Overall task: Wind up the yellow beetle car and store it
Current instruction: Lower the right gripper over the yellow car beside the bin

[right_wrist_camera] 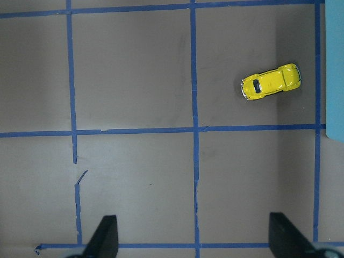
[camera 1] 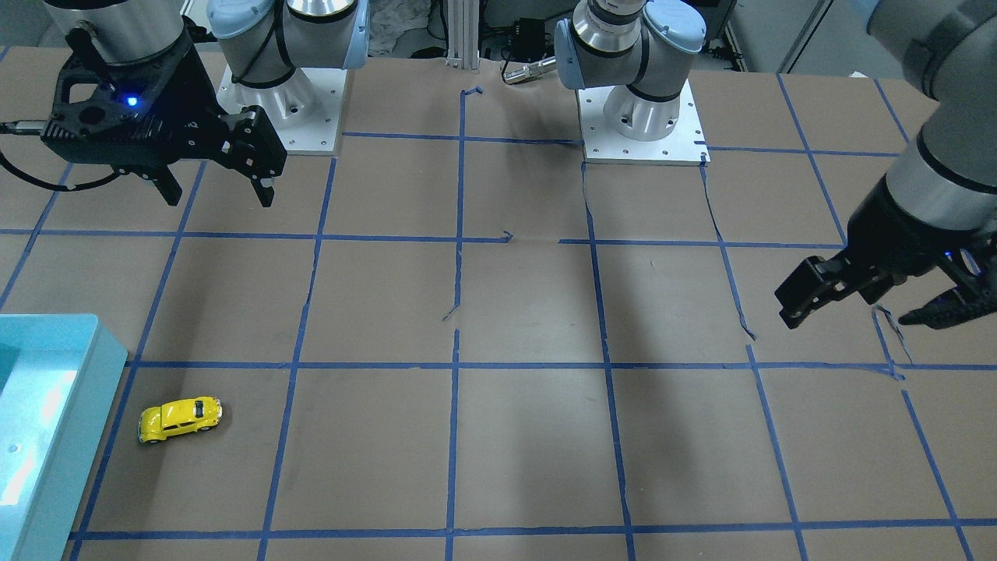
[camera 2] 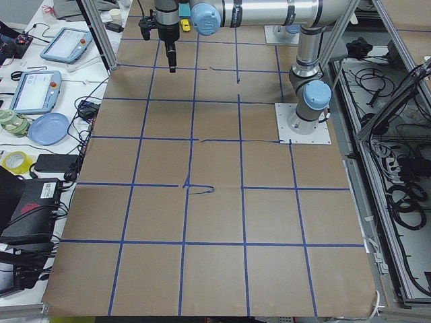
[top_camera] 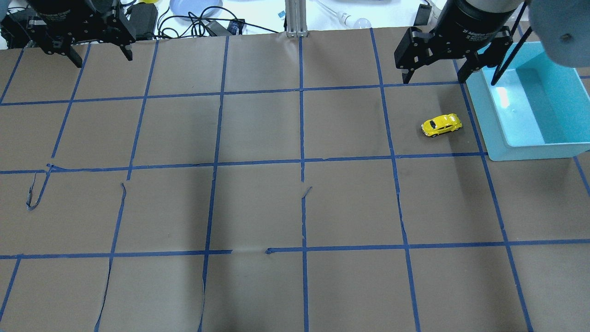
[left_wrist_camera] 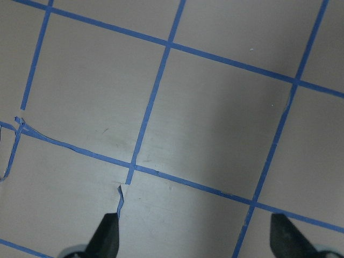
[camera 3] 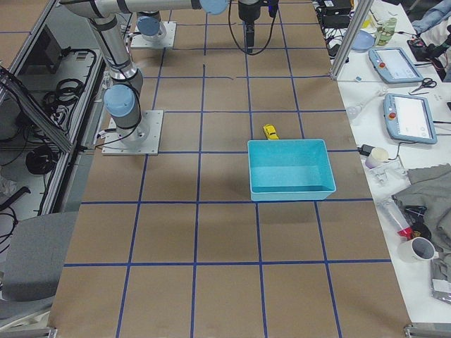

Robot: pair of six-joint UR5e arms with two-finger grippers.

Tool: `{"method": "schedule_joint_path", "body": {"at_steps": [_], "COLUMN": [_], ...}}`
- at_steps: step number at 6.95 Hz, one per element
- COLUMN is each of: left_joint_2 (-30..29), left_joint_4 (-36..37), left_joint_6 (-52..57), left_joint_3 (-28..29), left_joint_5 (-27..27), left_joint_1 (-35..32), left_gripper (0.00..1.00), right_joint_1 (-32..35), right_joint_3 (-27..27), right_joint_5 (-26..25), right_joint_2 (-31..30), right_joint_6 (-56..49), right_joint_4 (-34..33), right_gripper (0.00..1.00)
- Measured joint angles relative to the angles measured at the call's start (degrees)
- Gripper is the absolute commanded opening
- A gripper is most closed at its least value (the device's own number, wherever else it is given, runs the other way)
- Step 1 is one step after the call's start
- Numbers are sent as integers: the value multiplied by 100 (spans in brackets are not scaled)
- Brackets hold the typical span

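The yellow beetle car (top_camera: 441,125) stands on its wheels on the brown paper, just left of the teal bin (top_camera: 488,124) in the overhead view. It also shows in the front view (camera 1: 181,418) and the right wrist view (right_wrist_camera: 270,81). My right gripper (top_camera: 434,80) is open and empty, held high over the table near the car, not touching it; it also shows in the front view (camera 1: 220,200). My left gripper (top_camera: 103,61) is open and empty, far off at the other end of the table, and shows in the front view (camera 1: 849,319).
The teal bin (camera 1: 78,389) is open-topped, with nothing showing inside it. Blue tape lines form a grid on the brown paper, with some torn and lifted strips (top_camera: 34,193). Cables, tablets and a blue plate (top_camera: 193,7) lie beyond the table's far edge.
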Motion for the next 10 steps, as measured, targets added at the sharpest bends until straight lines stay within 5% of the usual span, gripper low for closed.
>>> {"method": "schedule_joint_path", "body": {"at_steps": [2, 4, 10], "left_joint_2": [173, 309, 709], "left_joint_4": [-25, -38, -225], "left_joint_6": [371, 453, 1312], "left_joint_3": [-6, -37, -504], "left_joint_5": [-72, -293, -333], "left_joint_1": [-113, -159, -166], "left_gripper": [100, 100, 100], "right_joint_1": [39, -25, -739], "right_joint_3": [12, 79, 105], "right_joint_5": [456, 470, -434], "right_joint_2": [77, 454, 2159], "right_joint_6": [-991, -3371, -9217], "right_joint_4": [151, 128, -1454], "right_gripper": [100, 100, 100]}}
